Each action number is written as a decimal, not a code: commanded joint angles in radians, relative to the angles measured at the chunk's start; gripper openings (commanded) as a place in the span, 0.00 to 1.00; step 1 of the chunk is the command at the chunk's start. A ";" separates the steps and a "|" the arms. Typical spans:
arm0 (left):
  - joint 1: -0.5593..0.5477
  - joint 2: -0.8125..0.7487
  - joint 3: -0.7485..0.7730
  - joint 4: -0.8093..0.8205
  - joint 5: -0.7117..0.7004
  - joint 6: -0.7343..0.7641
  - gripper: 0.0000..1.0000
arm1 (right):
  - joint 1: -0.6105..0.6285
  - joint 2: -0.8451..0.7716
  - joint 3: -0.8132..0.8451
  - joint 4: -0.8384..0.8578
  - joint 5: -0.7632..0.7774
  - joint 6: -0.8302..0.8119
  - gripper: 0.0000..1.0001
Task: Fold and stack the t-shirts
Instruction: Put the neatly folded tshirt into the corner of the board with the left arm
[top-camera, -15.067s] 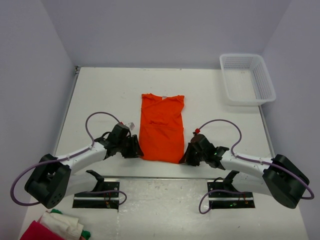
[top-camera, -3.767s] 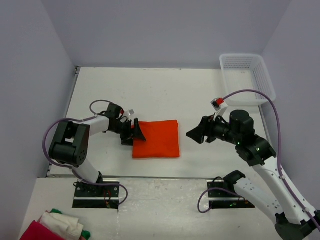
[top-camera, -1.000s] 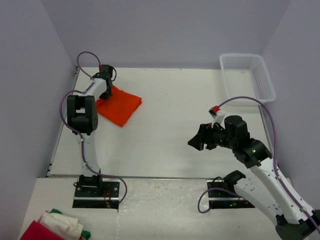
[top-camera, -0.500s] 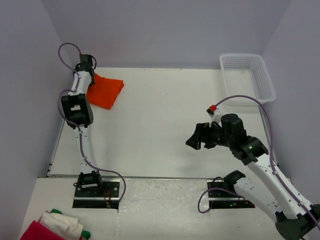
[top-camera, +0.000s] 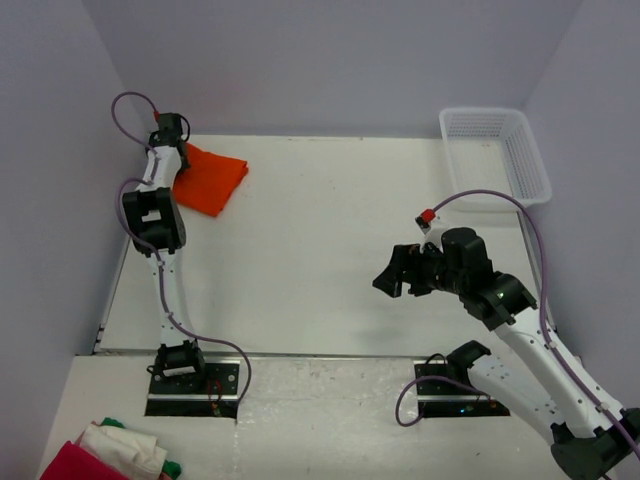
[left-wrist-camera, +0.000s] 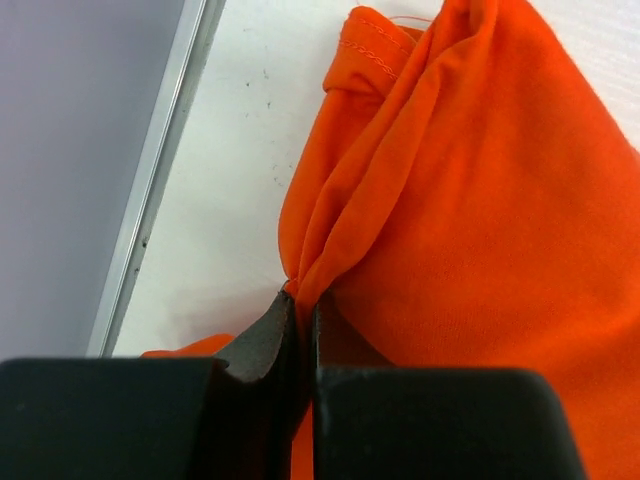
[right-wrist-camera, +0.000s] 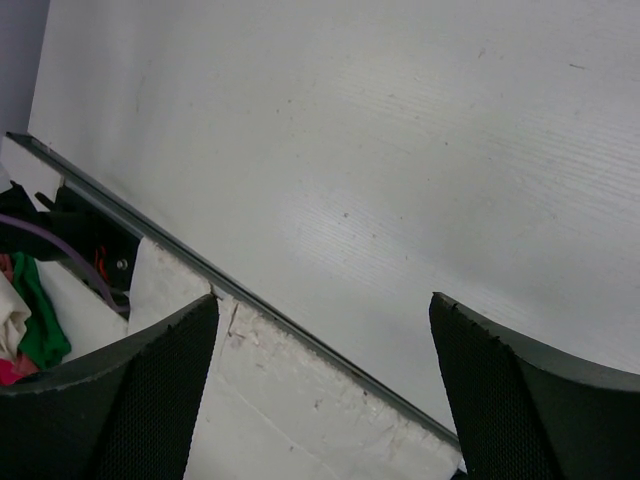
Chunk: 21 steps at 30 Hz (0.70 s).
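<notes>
While my left gripper (left-wrist-camera: 298, 318) pinches a bunched edge of the folded orange t-shirt (top-camera: 208, 180) at the far-left corner of the table (top-camera: 330, 230), my right gripper (top-camera: 388, 276) hangs spread, empty, well apart rightward.

Bright, even light; soft shadows

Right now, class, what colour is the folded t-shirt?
The t-shirt is plain bright orange, clearest in the left wrist view.

left arm (top-camera: 152, 215): stretched far forward-left, jaws pinched together | right arm (top-camera: 503, 298): elbow raised, jaws wide apart
</notes>
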<state>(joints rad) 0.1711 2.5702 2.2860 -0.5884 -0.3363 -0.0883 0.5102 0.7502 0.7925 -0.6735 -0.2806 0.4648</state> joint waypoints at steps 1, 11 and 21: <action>0.024 0.007 0.015 0.068 0.014 -0.045 0.00 | 0.005 -0.003 -0.006 0.017 0.034 0.015 0.87; 0.048 0.030 0.064 0.107 0.026 -0.062 0.00 | 0.008 0.014 -0.009 0.023 0.043 0.031 0.87; 0.070 0.059 0.070 0.145 0.059 -0.094 0.00 | 0.014 0.031 -0.010 0.022 0.060 0.054 0.88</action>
<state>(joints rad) 0.2264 2.6045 2.3188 -0.5049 -0.2935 -0.1490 0.5171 0.7761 0.7906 -0.6724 -0.2501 0.4976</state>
